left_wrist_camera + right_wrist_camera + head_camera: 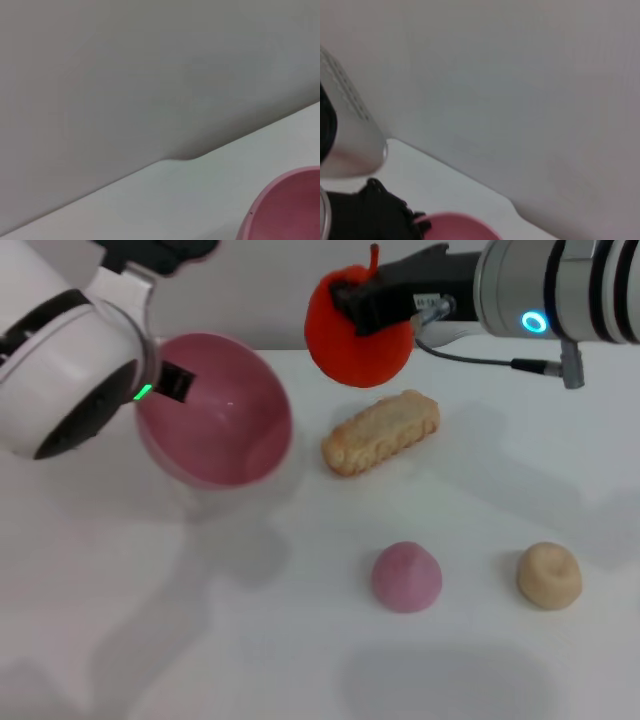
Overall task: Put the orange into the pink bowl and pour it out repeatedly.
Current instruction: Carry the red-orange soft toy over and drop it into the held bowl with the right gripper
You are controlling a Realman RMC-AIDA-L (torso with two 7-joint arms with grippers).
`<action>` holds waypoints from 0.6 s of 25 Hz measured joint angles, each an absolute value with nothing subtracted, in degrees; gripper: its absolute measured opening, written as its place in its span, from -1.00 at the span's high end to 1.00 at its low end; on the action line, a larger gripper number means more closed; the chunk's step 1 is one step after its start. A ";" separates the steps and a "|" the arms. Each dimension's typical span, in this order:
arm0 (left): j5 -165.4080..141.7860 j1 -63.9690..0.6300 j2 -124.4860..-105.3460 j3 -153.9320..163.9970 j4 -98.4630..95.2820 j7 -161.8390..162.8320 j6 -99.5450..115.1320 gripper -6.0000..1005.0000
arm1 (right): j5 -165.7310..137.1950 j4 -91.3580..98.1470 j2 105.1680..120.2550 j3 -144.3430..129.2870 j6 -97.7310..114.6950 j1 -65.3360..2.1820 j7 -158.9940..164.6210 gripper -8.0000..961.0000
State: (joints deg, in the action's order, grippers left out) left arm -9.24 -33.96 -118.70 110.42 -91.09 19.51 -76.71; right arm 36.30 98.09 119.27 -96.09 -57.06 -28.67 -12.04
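In the head view the orange [352, 348], bright red-orange with a thin stem, hangs in the air above the back of the white table. My right gripper [362, 306] is shut on it from the right. The pink bowl [235, 435] is just left of the orange, lifted and tilted with its opening toward me, and looks empty. My left gripper [172, 382] grips its upper left rim. The bowl's edge also shows in the left wrist view [292, 207] and in the right wrist view [462, 227].
A beige biscuit-shaped toy [382, 432] lies right of the bowl, under the orange. A small pink dome-shaped lump [406, 577] and a beige round lump [549, 575] sit nearer the front. A plain wall rises behind the table's far edge.
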 joint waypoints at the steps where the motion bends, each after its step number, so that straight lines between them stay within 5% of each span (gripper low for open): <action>1: -9.24 -33.96 -118.70 110.42 -91.09 19.52 -76.71 0.89 | 36.26 98.08 119.26 -96.11 -56.93 -28.82 -12.04 0.86; 15: -5.42 -35.51 -118.74 111.76 -92.82 19.27 -75.15 0.89 | 37.00 91.55 119.02 -98.54 -53.62 -31.15 -12.09 0.86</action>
State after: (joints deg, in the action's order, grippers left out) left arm -5.42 -35.51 -118.74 111.76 -92.82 19.27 -75.15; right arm 37.00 91.55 119.02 -98.54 -53.62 -31.15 -12.09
